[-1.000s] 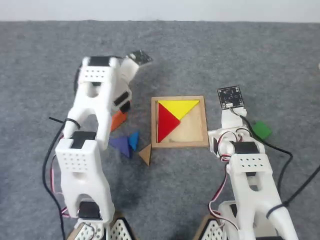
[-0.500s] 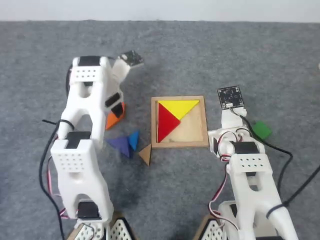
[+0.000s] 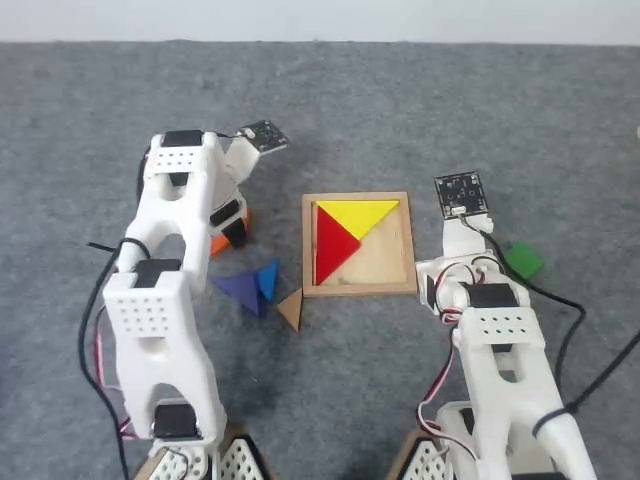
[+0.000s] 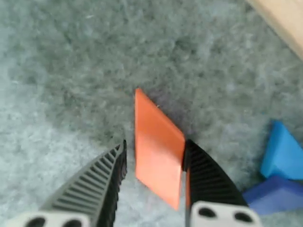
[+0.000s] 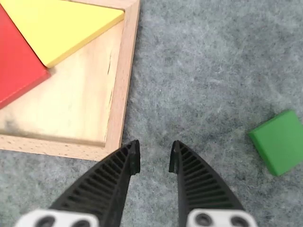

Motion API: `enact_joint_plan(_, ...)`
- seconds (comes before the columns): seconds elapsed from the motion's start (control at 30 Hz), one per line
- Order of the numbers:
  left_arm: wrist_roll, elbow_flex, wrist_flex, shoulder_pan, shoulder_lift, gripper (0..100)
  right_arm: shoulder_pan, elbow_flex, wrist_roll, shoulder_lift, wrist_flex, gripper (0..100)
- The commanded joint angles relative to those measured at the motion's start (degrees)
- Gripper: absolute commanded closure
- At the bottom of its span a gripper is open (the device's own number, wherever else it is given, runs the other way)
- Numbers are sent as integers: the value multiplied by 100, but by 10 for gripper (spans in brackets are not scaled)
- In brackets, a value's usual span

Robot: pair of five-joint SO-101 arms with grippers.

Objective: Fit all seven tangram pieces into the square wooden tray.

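Left wrist view: orange piece (image 4: 158,151) inside left claw (image 4: 155,144), gap along one edge.

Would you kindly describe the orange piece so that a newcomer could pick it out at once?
From the square wooden tray in the middle of the mat, look left to the loose pieces. The orange piece lies between the open jaws of the left gripper. Its neighbours are a blue triangle, a purple triangle and a tan triangle; it alone is orange and four-sided.

The tray (image 3: 360,290) holds 2 pieces: yellow triangle (image 3: 357,215) touching red triangle (image 3: 332,245). Purple triangle (image 3: 240,290), blue triangle (image 3: 267,280) and tan triangle (image 3: 291,309) lie left of it; green square (image 3: 522,260) lies right.
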Motion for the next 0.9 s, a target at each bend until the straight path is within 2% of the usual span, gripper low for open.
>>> enact_joint_plan(0.0,-62,-277,35,-53,97,816,84,-35,62,-224,-110,891)
enact_joint_plan(0.3,141,-426,536,281,44,928,84,-35,62,-224,-110,891)
enact_joint_plan(0.37,607,-655,800,431,44,940,84,-44,62,-224,-110,891)
enact_joint_plan(0.53,2541,-1596,1204,712,132,945,84,-44,62,-224,-110,891)
enact_joint_plan(0.67,3543,-1947,1240,853,352,945,84,-44,62,-224,-110,891)
enact_joint_plan(0.73,3859,-2088,1240,853,580,942,84,-44,62,-224,-110,891)
enact_joint_plan(0.87,3859,-2369,1327,695,993,878,84,-44,62,-224,-110,891)
